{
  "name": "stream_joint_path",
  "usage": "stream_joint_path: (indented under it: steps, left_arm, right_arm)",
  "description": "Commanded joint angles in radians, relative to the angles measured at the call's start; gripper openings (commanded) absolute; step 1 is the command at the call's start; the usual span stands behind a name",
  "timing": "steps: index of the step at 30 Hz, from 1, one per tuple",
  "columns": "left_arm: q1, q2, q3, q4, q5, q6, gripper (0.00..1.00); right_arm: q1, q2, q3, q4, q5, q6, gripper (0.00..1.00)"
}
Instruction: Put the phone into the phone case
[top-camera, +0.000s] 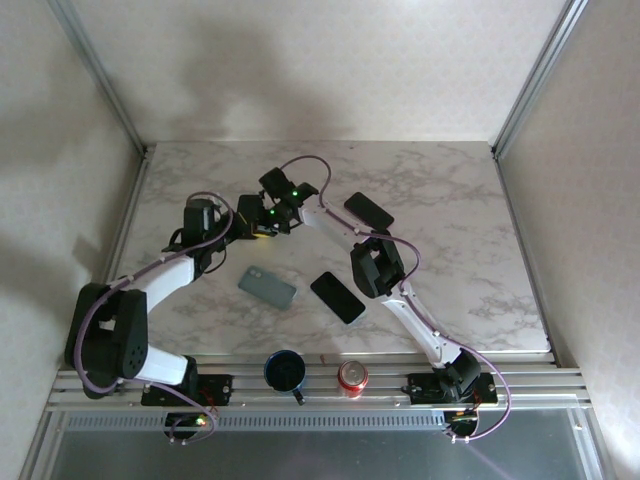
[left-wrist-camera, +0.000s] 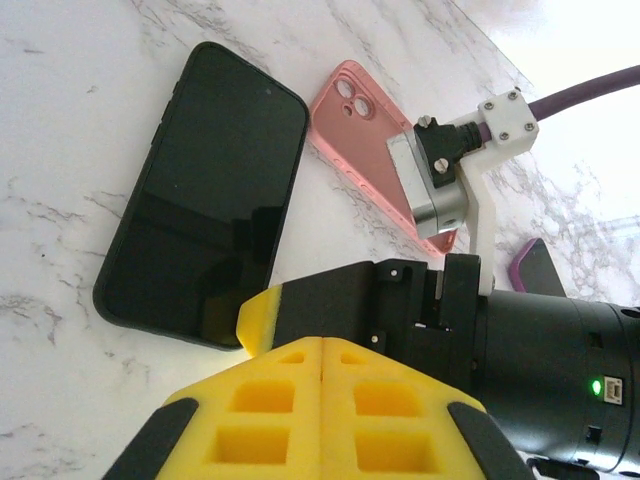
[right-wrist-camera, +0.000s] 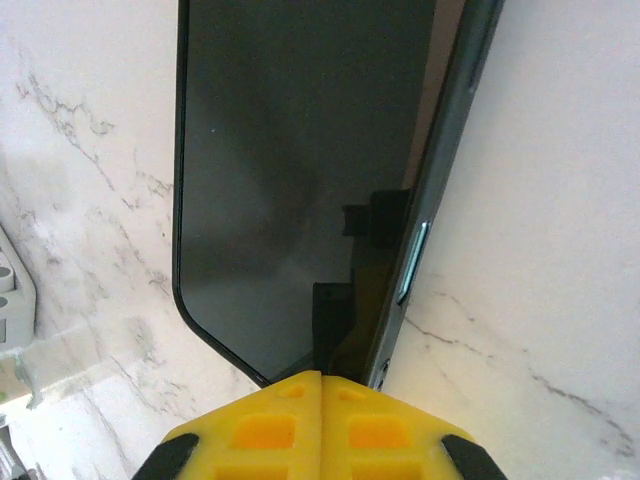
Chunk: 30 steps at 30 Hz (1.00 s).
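In the left wrist view a black phone (left-wrist-camera: 205, 195) lies screen up on the marble table, with a pink phone case (left-wrist-camera: 365, 125) beside it, camera cutout at the far end. My left gripper (left-wrist-camera: 322, 340) is shut and empty, just short of the phone. My right gripper (left-wrist-camera: 255, 315) reaches in from the right, its body over part of the pink case. From the right wrist, the phone (right-wrist-camera: 300, 170) is close up and my right gripper (right-wrist-camera: 322, 375) is shut, its tip at the phone's near edge. Seen from above, both grippers (top-camera: 252, 222) (top-camera: 270, 222) meet mid-table.
A grey-green case (top-camera: 267, 287), a second black phone (top-camera: 337, 297) and another dark phone (top-camera: 369, 211) lie on the table. A blue mug (top-camera: 284, 370) and a red can (top-camera: 352, 376) stand at the near edge. A purple-edged item (left-wrist-camera: 535, 265) lies beyond the pink case.
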Motion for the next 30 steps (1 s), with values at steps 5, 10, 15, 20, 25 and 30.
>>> stream_joint_path:
  steps: [5, 10, 15, 20, 25, 30]
  left_arm:
    - [0.005, -0.037, -0.016, -0.027, -0.015, 0.009, 0.00]
    - [0.002, -0.048, -0.021, -0.030, -0.004, 0.008, 0.00]
    - [-0.021, -0.050, -0.028, -0.027, -0.005, 0.003, 0.00]
    - [-0.045, -0.049, -0.033, -0.024, -0.001, -0.003, 0.00]
    - [-0.056, -0.050, -0.030, -0.042, 0.008, 0.004, 0.00]
    - [-0.071, -0.049, -0.032, -0.069, -0.003, 0.014, 0.00]
  right_arm:
    - [-0.027, -0.262, -0.202, 0.096, 0.041, -0.091, 0.08]
    - [-0.043, -0.468, -0.360, 0.143, 0.042, -0.130, 0.33]
    - [-0.087, -0.635, -0.592, 0.191, 0.111, -0.169, 0.46]
    - [-0.114, -0.687, -0.687, 0.152, 0.240, -0.216, 0.47]
    - [-0.114, -0.672, -0.710, 0.118, 0.369, -0.263, 0.47]
    - [-0.110, -0.663, -0.744, 0.102, 0.407, -0.275, 0.45]
